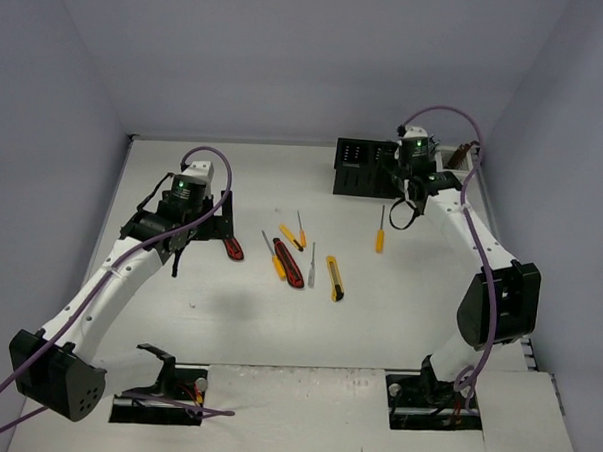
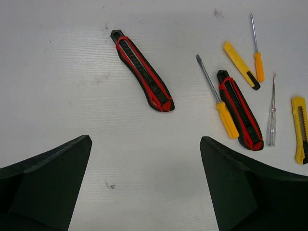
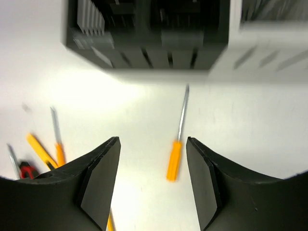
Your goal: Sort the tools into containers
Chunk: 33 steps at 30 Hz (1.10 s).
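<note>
My left gripper (image 2: 145, 140) gaped empty over the table (image 2: 67, 72), red-black knife (image 2: 143, 71) lying just ahead. My right gripper (image 3: 152, 140) was parted too, holding nothing; orange screwdriver (image 3: 174, 159) lay flat below it, tip near the black box (image 3: 144, 43), white box (image 3: 269, 48) beside that. The other tools (image 1: 290, 263) lay mid-table.

You have the black slotted rectangular box (image 1: 359, 168) at the back, one orange-handled screwdriver (image 1: 380, 232) lying just in front of it, the right gripper (image 1: 404, 205) hanging by its front edge, and a loose cluster of utility knives and screwdrivers (image 1: 305, 258) well off its front-left.
</note>
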Tool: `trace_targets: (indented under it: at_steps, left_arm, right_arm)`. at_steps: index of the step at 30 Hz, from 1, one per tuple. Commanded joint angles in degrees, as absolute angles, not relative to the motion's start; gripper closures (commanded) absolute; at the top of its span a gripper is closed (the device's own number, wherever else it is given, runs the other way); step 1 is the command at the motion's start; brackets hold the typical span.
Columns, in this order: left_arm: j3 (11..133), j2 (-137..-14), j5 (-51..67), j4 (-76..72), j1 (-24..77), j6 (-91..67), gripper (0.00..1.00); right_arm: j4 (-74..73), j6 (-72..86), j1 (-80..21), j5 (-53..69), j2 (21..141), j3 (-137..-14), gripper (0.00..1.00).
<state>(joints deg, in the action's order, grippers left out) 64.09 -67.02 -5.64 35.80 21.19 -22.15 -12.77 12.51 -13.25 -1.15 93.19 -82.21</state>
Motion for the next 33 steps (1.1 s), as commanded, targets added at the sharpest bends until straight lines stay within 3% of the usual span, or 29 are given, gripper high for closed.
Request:
trace_targets:
  at_steps: [1, 22, 26, 31, 33]
  left_arm:
    - [65.75, -65.95, -3.96, 34.37, 20.68, -23.93, 0.06]
    - [61.29, -58.71, -3.54, 38.65, 20.74, -25.68, 0.06]
    - [61.00, -58.36, -3.75, 38.76, 20.71, -26.02, 0.06]
    - [61.51, -59.39, -3.96, 38.50, 20.65, -26.11, 0.06]
    - [62.14, -60.17, -3.96, 38.48, 20.73, -26.00, 0.06]
  right_arm:
    - [-16.72, 18.79, -12.83, -4.94, 92.31, -75.69, 0.46]
    - [-20.28, 23.38, -11.78, -2.72, 115.44, -83.69, 0.56]
    - [-20.30, 23.20, -11.93, -2.64, 115.23, -81.92, 0.66]
    - [-20.48, 22.34, -12.73, -1.94, 111.33, -76.43, 0.95]
    - [-20.41, 21.80, -13.29, -1.67, 108.58, -75.05, 1.00]
